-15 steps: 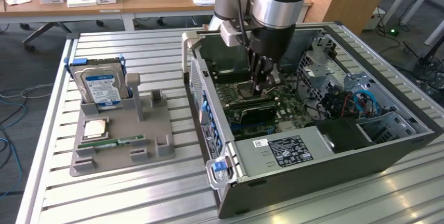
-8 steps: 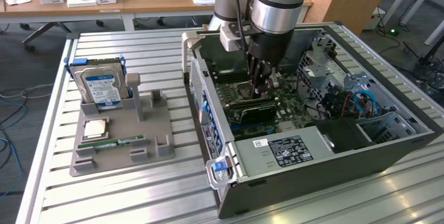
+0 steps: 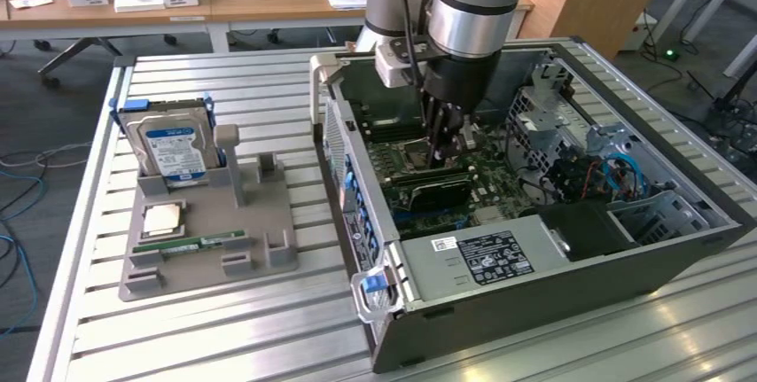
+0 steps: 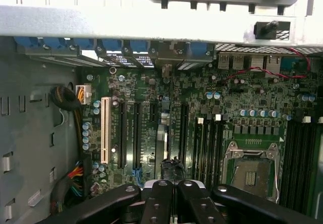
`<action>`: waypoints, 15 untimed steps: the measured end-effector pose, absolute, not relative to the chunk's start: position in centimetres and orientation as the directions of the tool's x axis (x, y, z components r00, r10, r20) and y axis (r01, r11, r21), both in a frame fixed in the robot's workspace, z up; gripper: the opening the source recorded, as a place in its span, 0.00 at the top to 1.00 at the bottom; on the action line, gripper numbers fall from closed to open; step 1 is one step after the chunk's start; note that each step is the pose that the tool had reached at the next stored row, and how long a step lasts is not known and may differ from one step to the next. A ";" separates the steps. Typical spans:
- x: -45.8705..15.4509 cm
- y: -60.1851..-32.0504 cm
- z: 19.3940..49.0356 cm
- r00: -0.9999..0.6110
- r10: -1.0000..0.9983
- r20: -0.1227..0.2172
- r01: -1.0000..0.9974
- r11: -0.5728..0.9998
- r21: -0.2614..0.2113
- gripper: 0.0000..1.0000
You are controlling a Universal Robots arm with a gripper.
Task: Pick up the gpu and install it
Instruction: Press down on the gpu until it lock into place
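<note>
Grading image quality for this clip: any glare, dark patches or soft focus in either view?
Exterior view: daylight streaks glare on the ribbed metal table; the open grey computer case has a shaded interior. Wrist view: the pale case edge is washed out, the black pincer is soft, and the green motherboard is sharp.

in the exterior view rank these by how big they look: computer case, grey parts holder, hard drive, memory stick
1. computer case, clearly the largest
2. grey parts holder
3. hard drive, standing upright in the holder
4. memory stick, lying flat on the holder; about as long as the drive but much slimmer
</note>
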State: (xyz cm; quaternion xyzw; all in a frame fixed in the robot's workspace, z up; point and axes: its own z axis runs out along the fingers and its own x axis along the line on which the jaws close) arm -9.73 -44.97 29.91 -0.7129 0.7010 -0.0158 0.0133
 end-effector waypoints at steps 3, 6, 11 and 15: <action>-9.5 -45.0 29.9 0.017 -1.000 0.004 -0.999 -0.017 -0.041 0.89; -9.2 -45.0 29.9 0.017 -1.000 0.004 -0.999 -0.017 -0.041 0.89; -9.1 -45.0 29.9 0.017 -1.000 0.004 -0.999 -0.017 -0.041 0.89; -9.1 -45.0 29.9 0.017 -1.000 0.004 -0.999 -0.017 -0.041 0.89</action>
